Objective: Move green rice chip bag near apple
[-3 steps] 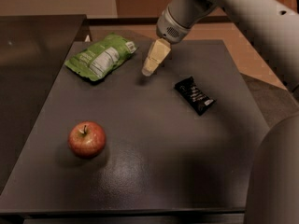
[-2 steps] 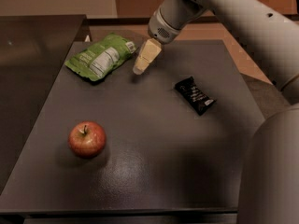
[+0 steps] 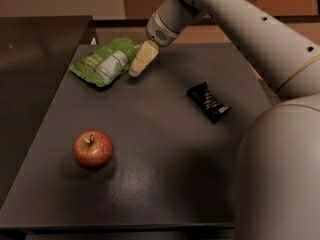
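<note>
The green rice chip bag (image 3: 106,61) lies flat at the far left of the dark table, its white-grey label facing up. The red apple (image 3: 93,149) stands at the near left of the table, well apart from the bag. My gripper (image 3: 137,66) hangs at the bag's right edge, its pale fingers pointing down and left, just above the table. It holds nothing that I can see.
A small black wrapper (image 3: 208,101) lies at the right middle of the table (image 3: 165,149). A dark counter (image 3: 35,59) runs along the left side. My arm (image 3: 250,29) reaches in from the right, and its pale body (image 3: 280,174) fills the near right.
My gripper has moved left across the far part of the table and now sits at the bag's right edge. The bag, apple and wrapper have not moved.
</note>
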